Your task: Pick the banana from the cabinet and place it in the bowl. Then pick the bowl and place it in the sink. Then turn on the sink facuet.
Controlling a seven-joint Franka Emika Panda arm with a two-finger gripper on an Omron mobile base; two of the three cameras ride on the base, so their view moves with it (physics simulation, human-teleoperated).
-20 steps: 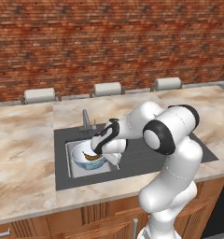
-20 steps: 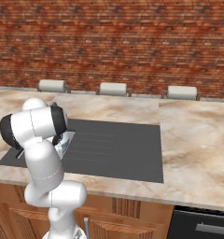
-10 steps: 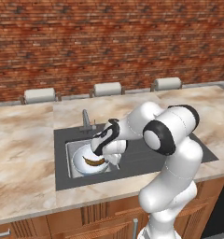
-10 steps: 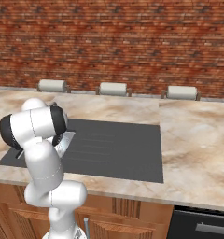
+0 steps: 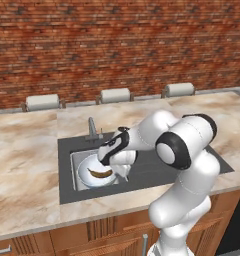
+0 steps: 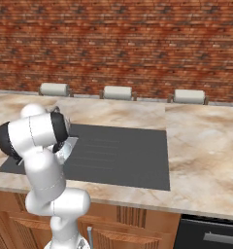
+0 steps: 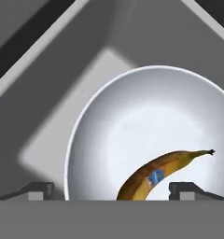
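Starting at the left of the left base view, a marble surface (image 5: pixel 27 165) runs under a brick wall (image 5: pixel 117 45), and set into it is the dark grey surround of the sink (image 5: pixel 74 172), whose pale basin holds the bowl (image 5: pixel 89 176). The sink facuet (image 5: pixel 91 128) stands upright at the back edge of the surround, just behind the basin. The bowl sits upright inside the basin, white inside, with the banana (image 5: pixel 99 173) lying in its bottom. Just right of the bowl and above its rim hangs the end effector (image 5: pixel 123 172), at the end of the white arm (image 5: pixel 182 150) that bends over from the lower right. In the hand view the bowl (image 7: pixel 132 126) lies close below, its rim near the basin's wall, and the brown-mottled banana (image 7: pixel 165 168) with a small blue sticker curves across its lower right part, stem toward the right. The two fingertips (image 7: pixel 39 189) stand far apart at the bottom of that view, one outside the bowl's rim and one over its inside, the end effector (image 7: pixel 109 191) spread wide and gripping nothing.
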